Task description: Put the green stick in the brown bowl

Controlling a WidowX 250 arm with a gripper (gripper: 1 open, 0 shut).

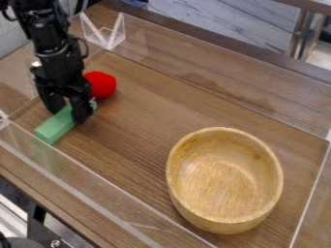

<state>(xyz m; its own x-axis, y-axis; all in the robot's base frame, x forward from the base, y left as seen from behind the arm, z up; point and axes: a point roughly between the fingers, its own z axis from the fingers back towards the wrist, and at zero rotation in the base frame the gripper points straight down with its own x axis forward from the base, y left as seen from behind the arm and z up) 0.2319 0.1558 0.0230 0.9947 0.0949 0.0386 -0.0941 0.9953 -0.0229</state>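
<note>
Directly beneath open jaws: green stick (56, 126)

No legible text, labels or signs anywhere.

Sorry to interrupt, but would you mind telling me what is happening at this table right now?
A single robot arm is going for the green stick, which lies flat on the wooden table at the left. Its gripper points down with jaws open over the stick's far end and has not closed on it. A red toy sits just behind. The brown bowl, at the lower right, is empty.
</note>
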